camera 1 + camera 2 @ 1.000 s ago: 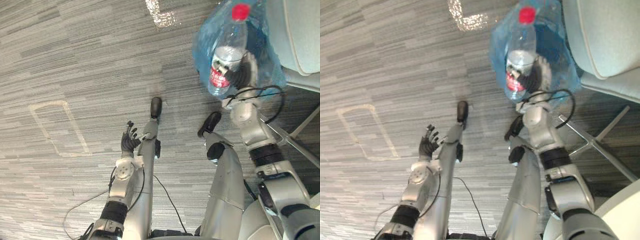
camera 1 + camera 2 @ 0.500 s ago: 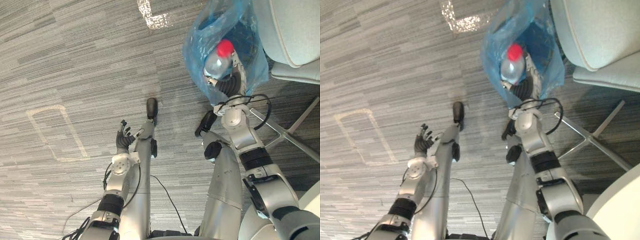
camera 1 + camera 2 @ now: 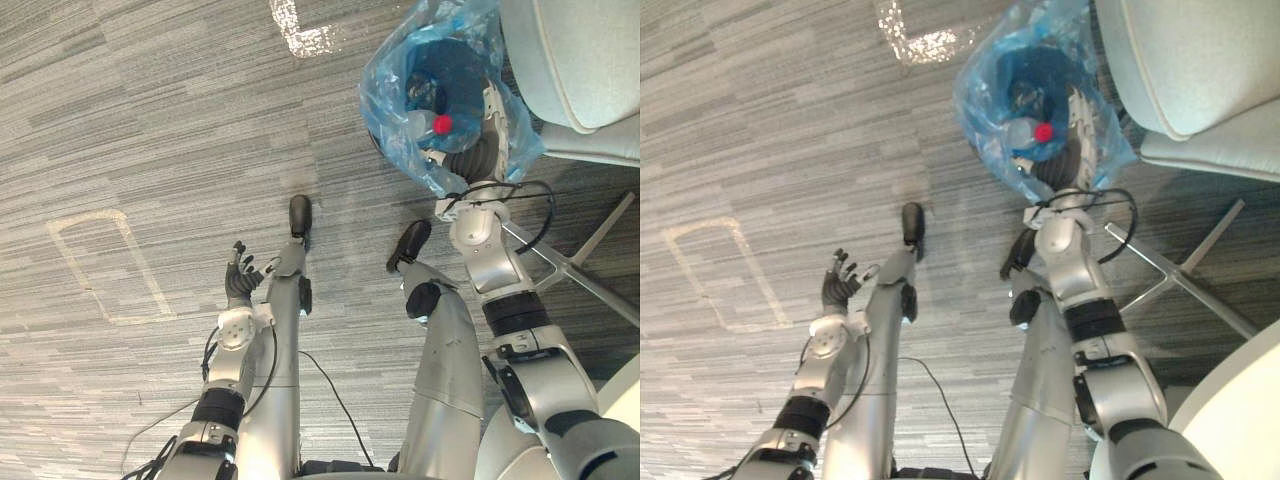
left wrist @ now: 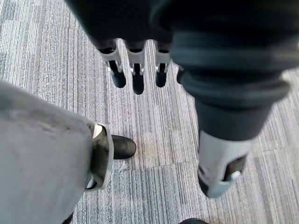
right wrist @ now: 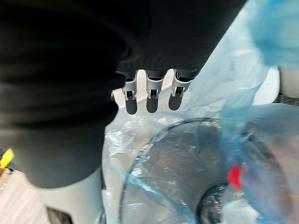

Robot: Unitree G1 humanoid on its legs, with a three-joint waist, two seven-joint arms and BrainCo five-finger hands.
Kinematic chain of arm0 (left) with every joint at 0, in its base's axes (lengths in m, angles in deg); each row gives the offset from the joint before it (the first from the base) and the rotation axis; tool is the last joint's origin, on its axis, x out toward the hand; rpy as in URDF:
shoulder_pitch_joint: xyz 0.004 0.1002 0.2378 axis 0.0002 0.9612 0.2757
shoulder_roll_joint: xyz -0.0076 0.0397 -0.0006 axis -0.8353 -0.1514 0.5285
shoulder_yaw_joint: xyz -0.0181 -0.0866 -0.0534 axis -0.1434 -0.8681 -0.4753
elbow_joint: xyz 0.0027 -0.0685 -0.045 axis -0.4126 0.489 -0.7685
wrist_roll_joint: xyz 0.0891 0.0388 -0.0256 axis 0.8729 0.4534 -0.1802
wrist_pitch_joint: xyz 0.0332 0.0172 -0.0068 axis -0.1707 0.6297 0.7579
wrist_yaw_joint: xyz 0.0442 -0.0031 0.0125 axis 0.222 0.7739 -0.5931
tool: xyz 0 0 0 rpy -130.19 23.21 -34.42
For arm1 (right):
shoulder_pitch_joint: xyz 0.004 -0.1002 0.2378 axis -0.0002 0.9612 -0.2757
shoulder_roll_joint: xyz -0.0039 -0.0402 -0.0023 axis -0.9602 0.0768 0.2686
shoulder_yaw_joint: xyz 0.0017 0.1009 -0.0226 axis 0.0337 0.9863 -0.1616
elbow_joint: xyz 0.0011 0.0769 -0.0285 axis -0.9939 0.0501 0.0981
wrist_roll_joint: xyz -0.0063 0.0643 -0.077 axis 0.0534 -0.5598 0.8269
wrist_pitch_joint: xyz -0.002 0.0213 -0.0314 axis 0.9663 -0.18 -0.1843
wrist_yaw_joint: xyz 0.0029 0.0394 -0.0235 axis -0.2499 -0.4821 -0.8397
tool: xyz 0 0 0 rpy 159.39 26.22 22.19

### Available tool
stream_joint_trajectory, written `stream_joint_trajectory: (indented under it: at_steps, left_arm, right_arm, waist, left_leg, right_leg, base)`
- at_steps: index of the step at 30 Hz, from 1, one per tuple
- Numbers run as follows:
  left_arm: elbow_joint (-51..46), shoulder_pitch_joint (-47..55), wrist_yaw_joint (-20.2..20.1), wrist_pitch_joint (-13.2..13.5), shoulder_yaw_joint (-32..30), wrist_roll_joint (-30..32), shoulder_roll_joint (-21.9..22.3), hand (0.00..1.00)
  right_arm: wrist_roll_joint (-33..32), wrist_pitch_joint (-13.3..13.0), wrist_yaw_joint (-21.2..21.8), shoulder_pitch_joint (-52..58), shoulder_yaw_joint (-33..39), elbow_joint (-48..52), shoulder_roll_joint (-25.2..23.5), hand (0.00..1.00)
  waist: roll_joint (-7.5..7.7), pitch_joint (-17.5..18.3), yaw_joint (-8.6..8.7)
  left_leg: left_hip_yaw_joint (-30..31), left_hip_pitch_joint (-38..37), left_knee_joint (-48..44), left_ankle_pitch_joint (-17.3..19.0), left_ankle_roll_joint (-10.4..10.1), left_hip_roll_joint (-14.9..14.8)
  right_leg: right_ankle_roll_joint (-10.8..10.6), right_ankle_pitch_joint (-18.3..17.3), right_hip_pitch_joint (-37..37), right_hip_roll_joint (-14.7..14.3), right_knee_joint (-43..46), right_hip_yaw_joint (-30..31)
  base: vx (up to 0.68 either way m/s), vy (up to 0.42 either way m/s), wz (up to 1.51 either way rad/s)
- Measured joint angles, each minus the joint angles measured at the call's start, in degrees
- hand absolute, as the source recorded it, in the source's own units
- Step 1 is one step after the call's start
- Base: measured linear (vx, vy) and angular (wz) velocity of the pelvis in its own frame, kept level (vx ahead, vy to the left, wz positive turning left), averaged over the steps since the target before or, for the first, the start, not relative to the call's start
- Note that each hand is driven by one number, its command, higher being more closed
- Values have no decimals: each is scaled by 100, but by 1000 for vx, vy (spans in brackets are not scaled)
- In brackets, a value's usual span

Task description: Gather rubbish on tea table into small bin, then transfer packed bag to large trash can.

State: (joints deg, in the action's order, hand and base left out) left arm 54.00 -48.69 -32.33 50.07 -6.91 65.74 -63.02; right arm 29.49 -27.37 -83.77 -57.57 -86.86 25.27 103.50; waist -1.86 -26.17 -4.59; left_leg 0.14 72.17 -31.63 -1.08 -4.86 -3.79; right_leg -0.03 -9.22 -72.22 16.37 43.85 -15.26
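So nearest the robot, the left hand point(image 3: 238, 278) is just hanging low over the grey carpet floor point(image 3: 140, 120), fingers point(image 4: 133, 77) loose and a bit spread. It's got nothing in it and isn't touching anything. My guess is it's parked out of the way since this bit is a one-arm job. Further out, the right hand point(image 3: 480, 155) is reaching over the near edge of the small bin point(image 5: 163, 163), right up against the blue bag point(image 3: 385, 90) that lines it. In its own wrist view the fingers point(image 5: 148, 99) are straight out in a row above the mesh wall, not curled on anything, so that hand is open and empty too. The plastic bottle point(image 3: 418, 127) with the red cap point(image 3: 441, 124) is lying inside the bag, down in the bin and just past those fingertips. That looks like exactly where you'd want the hand for a drop, straight above the opening so the thing can't miss. The bag's rim stands up crumpled all round the bin. Just beyond it on the right is a pale chair point(image 3: 575, 50), close beside the bin.
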Motion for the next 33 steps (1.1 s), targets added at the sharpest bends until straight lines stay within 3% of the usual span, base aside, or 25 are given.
stream_joint_trajectory:
  at_steps: [8,15,17,25,33]
  left_arm:
    - [190,1,14,-17,-14,101,-188,0]
    - [342,6,38,-19,-47,128,-262,0]
    - [366,6,50,-16,-33,129,-308,0]
    - [434,-50,189,18,38,169,-336,0]
    - [671,-431,219,19,82,162,-401,0]
  right_arm:
    - [642,-30,-91,285,-55,550,180,0]
    - [907,-85,137,907,-407,540,278,0]
    - [1119,-103,221,988,-511,249,286,0]
    - [1562,-49,342,788,-747,-714,356,0]
    - [1586,145,357,93,-935,-1625,367,0]
  waist:
    - [88,80,-1]
    - [296,294,-11]
    - [356,333,-4]
    - [363,337,-8]
    - [363,337,-11]
  left_leg:
    - [35,167,-275,45,19,-75]
    - [29,183,-338,98,7,-89]
    - [28,182,-331,98,8,-88]
    - [15,194,-242,94,7,-89]
    - [2,466,-282,88,-3,-90]
  right_leg:
    - [-9,-11,-91,-60,116,1]
    - [-14,-24,-80,-58,117,3]
    - [-14,-24,-76,-56,114,1]
    - [-24,-30,-88,-53,58,-24]
    - [-18,-25,-359,-54,69,-15]
  base:
    - [-40,-5,-5]
    - [-48,6,-4]
    - [-37,0,1]
    - [-12,-2,1]
    - [-11,0,0]
